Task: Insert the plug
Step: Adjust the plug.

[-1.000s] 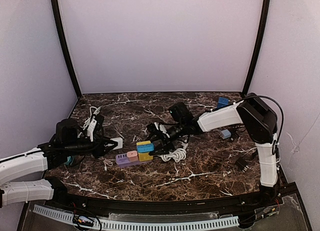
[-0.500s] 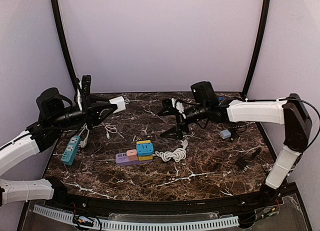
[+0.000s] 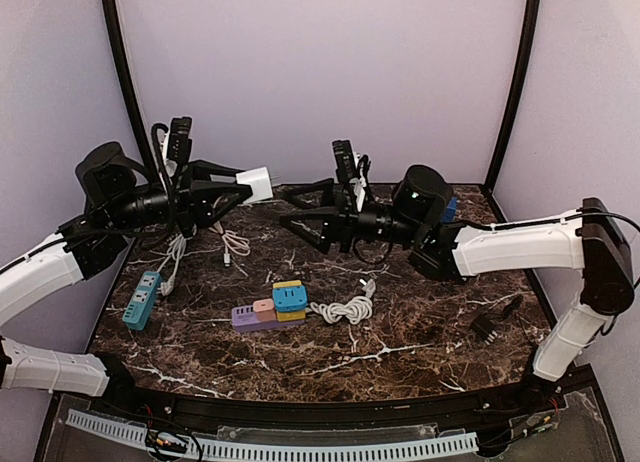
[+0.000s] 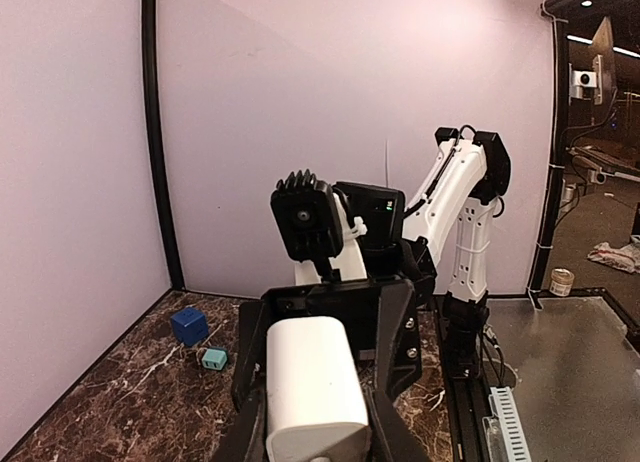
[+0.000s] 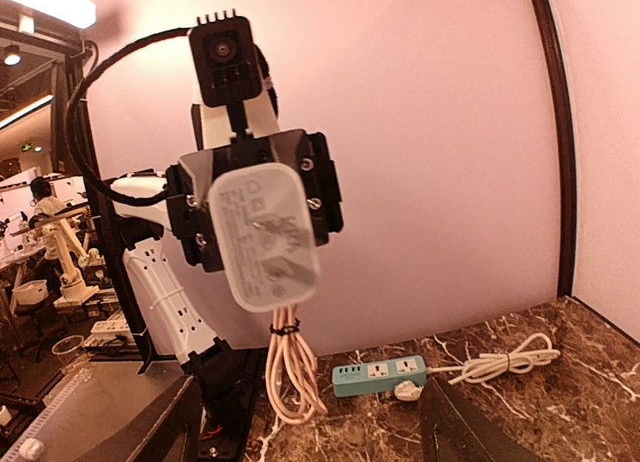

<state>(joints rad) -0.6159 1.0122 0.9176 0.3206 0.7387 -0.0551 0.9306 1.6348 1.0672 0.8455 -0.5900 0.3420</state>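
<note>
The left gripper [image 3: 238, 189] holds a white socket block [image 3: 259, 185] aloft facing the wide, empty right gripper [image 3: 300, 214], so a handover seems next.

One white socket block [image 3: 256, 185], one teal power strip [image 3: 140, 300], one purple power strip [image 3: 246, 318], one coiled white cable [image 3: 343, 309], one blue cube [image 4: 188, 325], one black plug [image 3: 486, 327]

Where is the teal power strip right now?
In the top view, the teal power strip lies on the table's left edge, left of the purple strip.
</note>
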